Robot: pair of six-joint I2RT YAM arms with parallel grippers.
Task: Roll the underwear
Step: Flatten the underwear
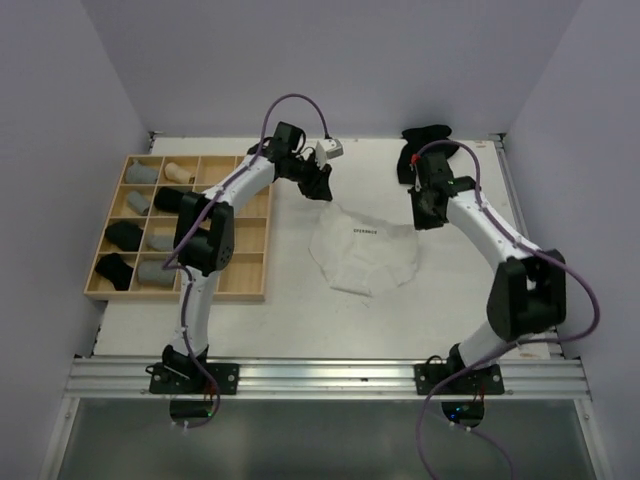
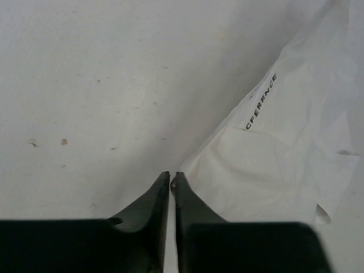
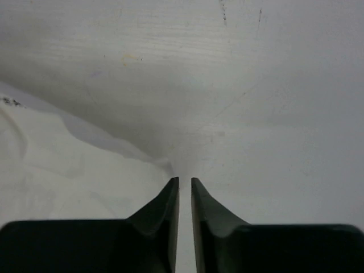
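Observation:
A white underwear [image 1: 365, 255] lies spread flat in the middle of the table, with a line of black print near its far edge. My left gripper [image 1: 321, 190] is raised above its far left corner. In the left wrist view the left gripper [image 2: 170, 175] has its jaws almost touching, and the underwear [image 2: 284, 159] edge lies just off its tips. My right gripper [image 1: 424, 216] is at the far right corner. In the right wrist view the right gripper [image 3: 185, 181] shows a narrow gap with bare table in it, and the underwear [image 3: 68, 170] peaks just ahead.
A wooden grid tray [image 1: 175, 292] stands at the left with grey, black and beige rolls in its compartments. A black garment [image 1: 425, 138] lies at the back right behind my right arm. Walls close the table on three sides.

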